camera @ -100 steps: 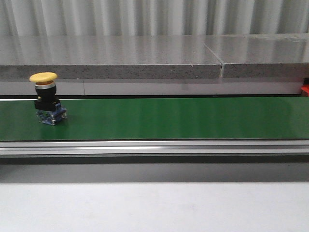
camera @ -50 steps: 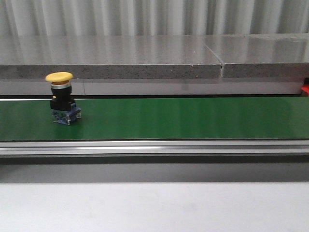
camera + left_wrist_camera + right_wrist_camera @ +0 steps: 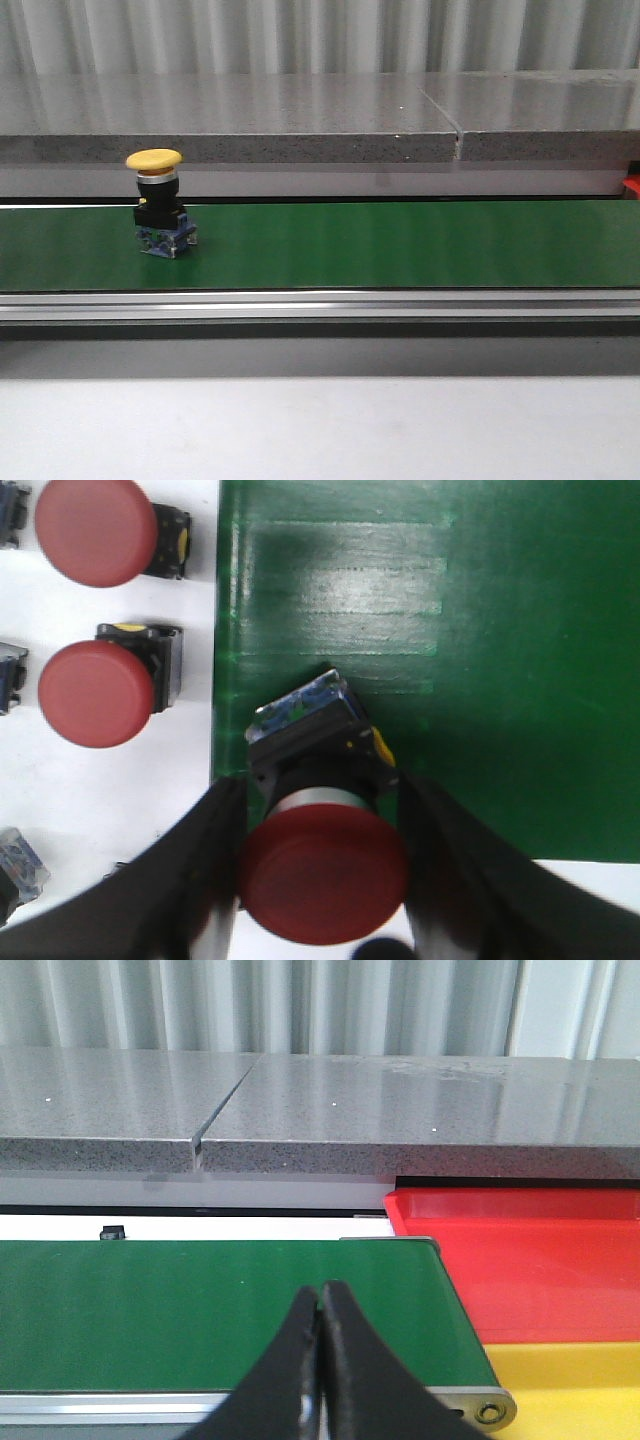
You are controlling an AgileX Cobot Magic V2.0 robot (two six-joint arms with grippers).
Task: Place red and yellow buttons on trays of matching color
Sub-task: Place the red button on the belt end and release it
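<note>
Left claw (image 3: 322,865) clamps a red button (image 3: 322,880); right claw (image 3: 320,1360) is closed and empty. Take the rigid, top-heavy yellow button (image 3: 160,205) by its body.

Belt (image 3: 400,245) is wide open right of the yellow button (image 3: 160,205), the only thing standing on it, left of center. Stone ledge (image 3: 300,120) walls off the back. Lower frame, rail (image 3: 320,305) runs along the front edge.
</note>
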